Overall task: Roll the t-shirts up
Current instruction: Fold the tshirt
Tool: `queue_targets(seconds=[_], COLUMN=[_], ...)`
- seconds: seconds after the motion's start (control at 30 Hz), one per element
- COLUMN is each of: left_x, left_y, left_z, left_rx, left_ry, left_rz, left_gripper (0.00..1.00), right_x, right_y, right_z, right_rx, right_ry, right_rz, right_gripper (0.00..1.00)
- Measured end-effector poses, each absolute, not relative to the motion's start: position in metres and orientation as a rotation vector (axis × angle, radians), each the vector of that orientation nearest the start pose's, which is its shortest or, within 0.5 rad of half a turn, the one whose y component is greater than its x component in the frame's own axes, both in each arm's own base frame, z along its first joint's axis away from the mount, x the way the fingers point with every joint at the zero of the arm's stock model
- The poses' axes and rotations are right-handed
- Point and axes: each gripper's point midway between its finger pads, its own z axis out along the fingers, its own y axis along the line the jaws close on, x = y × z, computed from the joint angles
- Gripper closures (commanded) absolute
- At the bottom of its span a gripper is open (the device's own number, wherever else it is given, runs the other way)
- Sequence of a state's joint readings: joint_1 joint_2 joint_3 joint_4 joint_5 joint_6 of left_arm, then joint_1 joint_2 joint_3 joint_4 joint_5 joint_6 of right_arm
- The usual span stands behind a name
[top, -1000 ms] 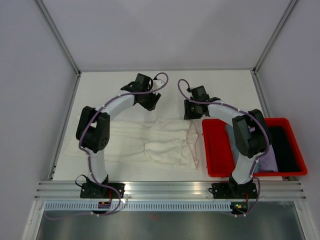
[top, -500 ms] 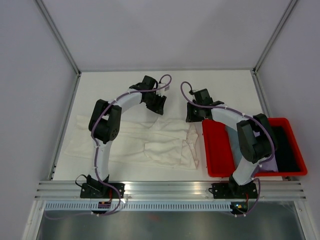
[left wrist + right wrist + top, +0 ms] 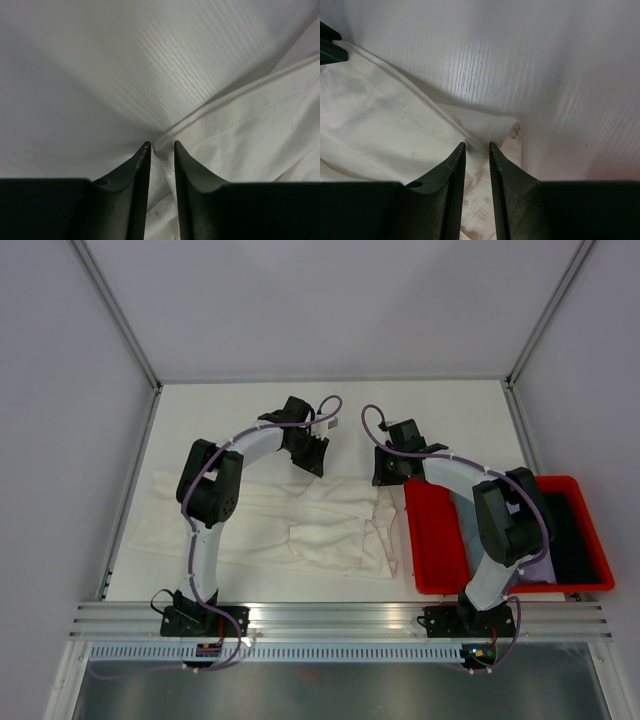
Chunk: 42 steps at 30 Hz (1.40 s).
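Open white table (image 3: 230, 420) beyond the far hem of the t-shirt (image 3: 330, 530), all the way to the back wall. A narrower bare strip on the left and along the front, up to the aluminium rail (image 3: 340, 618). Hemmed in on the right by a red bin (image 3: 412, 540), just beside the shirt's right edge. Shirt spread wide and flat across the near half of the table, rumpled toward its right end.

Left arm arched up from its base over the shirt's left half, then bent rightward, with the left gripper (image 3: 312, 454) down at the far hem near the middle. Right arm arched leftward over the bin, with the right gripper (image 3: 384, 472) down at the shirt's far right corner. Near each other but apart, with bare table between.

From the left wrist: fingers (image 3: 140, 170) drawn almost together, closing around a peak of the hem. From the right wrist: fingers (image 3: 452, 170) likewise nearly closed, closing on the stitched edge just beside the corner.

Counted: one t-shirt on the table, two arms, two grippers, one bin. In the bin, one dark cloth (image 3: 570, 530), one blue-grey cloth and one lavender cloth (image 3: 540, 562).
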<state>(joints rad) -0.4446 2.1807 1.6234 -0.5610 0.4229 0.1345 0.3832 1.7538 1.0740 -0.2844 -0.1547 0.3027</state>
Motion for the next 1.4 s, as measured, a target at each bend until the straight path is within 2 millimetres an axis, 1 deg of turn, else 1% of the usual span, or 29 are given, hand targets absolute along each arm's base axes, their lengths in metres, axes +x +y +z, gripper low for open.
queue_targets(seconds=[0.03, 0.07, 0.1, 0.13, 0.17, 0.27, 0.4, 0.67, 0.8, 0.9, 1.03, 1.1, 1.17, 1.33, 1.4], left_x=[0.400, 0.398, 0.396, 0.394, 0.392, 0.388, 0.384, 0.383, 0.379, 0.370, 0.348, 0.334, 0.325, 0.307, 0.297], left_y=[-0.266, -0.265, -0.266, -0.266, -0.266, -0.265, -0.263, -0.264, -0.266, -0.266, -0.262, -0.258, -0.256, -0.250, -0.248], left_z=[0.020, 0.019, 0.019, 0.019, 0.018, 0.018, 0.024, 0.048, 0.056, 0.060, 0.064, 0.066, 0.069, 0.080, 0.081], left_rx=[0.895, 0.895, 0.893, 0.894, 0.895, 0.893, 0.893, 0.894, 0.901, 0.908, 0.932, 0.953, 0.973, 1.050, 1.091], left_ry=[2.541, 2.547, 2.553, 2.556, 2.562, 2.573, 2.574, 2.518, 2.500, 2.491, 2.483, 2.477, 2.464, 2.391, 2.359], left_rz=[-0.671, -0.678, -0.686, -0.697, -0.705, -0.714, -0.713, -0.718, -0.747, -0.781, -0.835, -0.860, -0.870, -0.889, -0.908], left_gripper=[0.74, 0.81, 0.85, 0.88, 0.97, 0.98, 0.98, 0.98, 0.98, 0.98, 0.98, 0.98, 0.98, 0.98, 0.98], right_x=[0.360, 0.360, 0.361, 0.361, 0.361, 0.361, 0.361, 0.358, 0.355, 0.350, 0.336, 0.327, 0.317, 0.282, 0.269], right_y=[0.187, 0.186, 0.185, 0.185, 0.185, 0.185, 0.186, 0.188, 0.189, 0.190, 0.189, 0.190, 0.193, 0.218, 0.223], right_z=[0.041, 0.041, 0.041, 0.041, 0.041, 0.041, 0.041, 0.042, 0.049, 0.057, 0.066, 0.067, 0.066, 0.066, 0.067], right_rx=[-0.165, -0.164, -0.162, -0.165, -0.165, -0.163, -0.164, -0.171, -0.175, -0.182, -0.188, -0.187, -0.191, -0.277, -0.302], right_ry=[2.578, 2.578, 2.577, 2.576, 2.576, 2.577, 2.575, 2.576, 2.561, 2.543, 2.530, 2.537, 2.549, 2.570, 2.573], right_rz=[0.454, 0.450, 0.443, 0.441, 0.440, 0.445, 0.452, 0.473, 0.488, 0.511, 0.553, 0.580, 0.597, 0.651, 0.670], right_gripper=[0.69, 0.71, 0.79, 0.84, 0.89, 0.99, 1.00, 1.00, 1.00, 1.00, 1.00, 1.00, 1.00, 1.00, 1.00])
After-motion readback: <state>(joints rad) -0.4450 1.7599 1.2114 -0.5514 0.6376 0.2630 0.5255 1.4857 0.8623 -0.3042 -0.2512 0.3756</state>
